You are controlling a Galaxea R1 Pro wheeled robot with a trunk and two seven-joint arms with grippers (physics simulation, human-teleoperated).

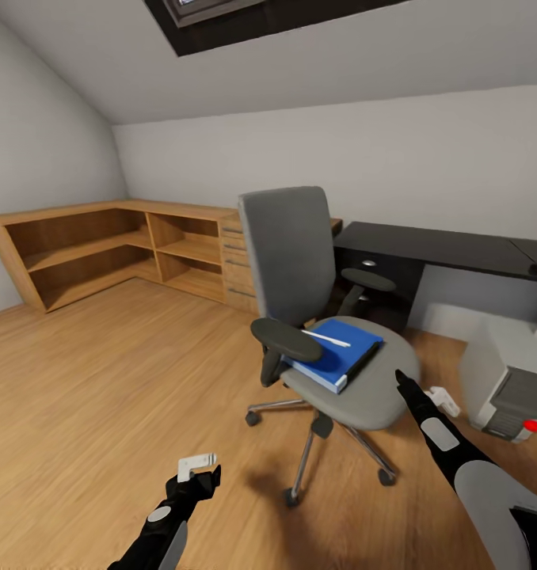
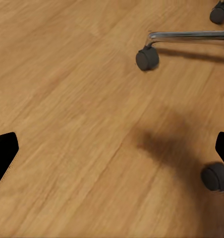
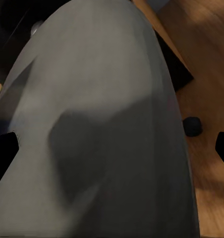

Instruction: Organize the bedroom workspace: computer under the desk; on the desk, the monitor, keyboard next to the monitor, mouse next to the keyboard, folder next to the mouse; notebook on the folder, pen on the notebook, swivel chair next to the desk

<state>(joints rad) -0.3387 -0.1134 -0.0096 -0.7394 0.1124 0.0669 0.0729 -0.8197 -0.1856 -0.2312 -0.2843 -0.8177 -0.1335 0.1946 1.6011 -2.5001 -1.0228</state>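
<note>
Right pincer [image 1: 401, 378] at swivel chair [image 1: 356, 388] seat edge, folder [image 1: 337, 354] near.

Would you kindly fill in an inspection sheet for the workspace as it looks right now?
Surface: desk, glossy black top, mostly bare.
Job's things: folder lies on swivel chair seat, white pen on top; computer on floor under desk.
Clutter: nothing seen.
Grippers: left gripper open over floor; right gripper at seat edge, open, empty.
Cables: nothing seen.
Surroundings: oak shelving, wooden floor.
</note>
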